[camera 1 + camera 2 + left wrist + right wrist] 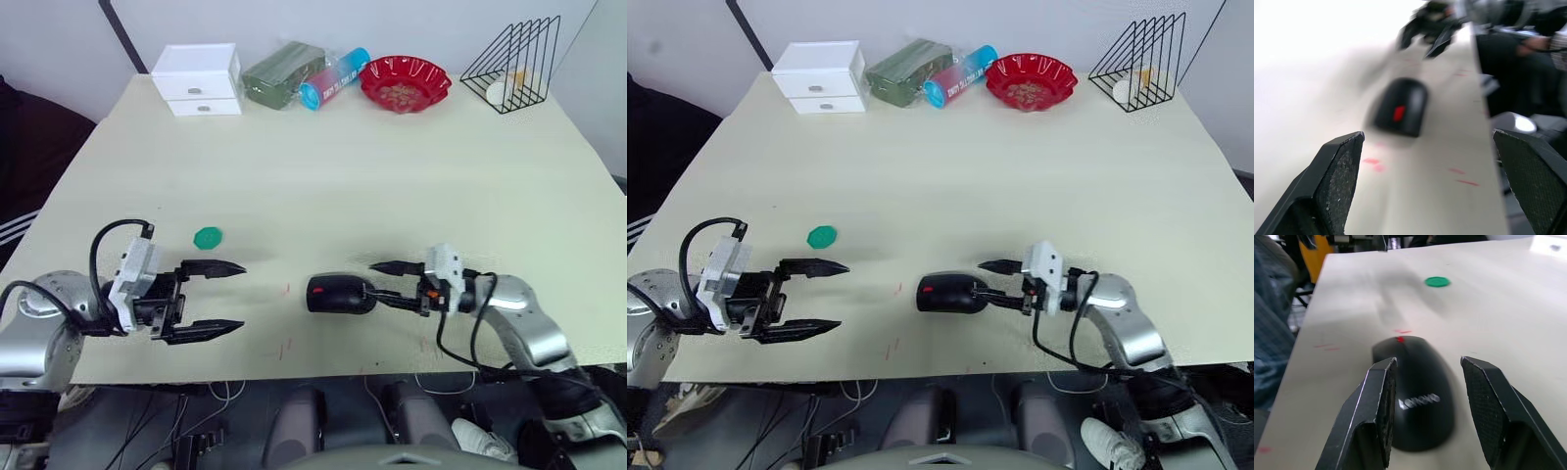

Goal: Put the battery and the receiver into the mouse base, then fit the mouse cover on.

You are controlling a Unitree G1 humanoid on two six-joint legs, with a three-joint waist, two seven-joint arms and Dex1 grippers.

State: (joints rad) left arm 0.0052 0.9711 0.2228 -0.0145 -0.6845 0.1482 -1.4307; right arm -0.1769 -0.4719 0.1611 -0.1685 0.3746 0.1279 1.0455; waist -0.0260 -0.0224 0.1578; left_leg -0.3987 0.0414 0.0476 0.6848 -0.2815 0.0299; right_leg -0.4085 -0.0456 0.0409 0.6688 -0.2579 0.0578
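Two hands over a pale counter (392,186): left hand (213,299) wide; right hand (384,284) part open at the back end of the mouse cover (338,294).

The mouse (340,294) at lower centre is glossy black with a small red patch at its front and pale lettering on its back. Left of it lies a green disc (207,236). The table (323,176) is pale cream, marked with faint red scribbles. Along the top edge: a white drawer box (198,79), a dark green packet (282,73), a blue tube (334,78), a red bowl (405,81), a black wire rack (514,61).
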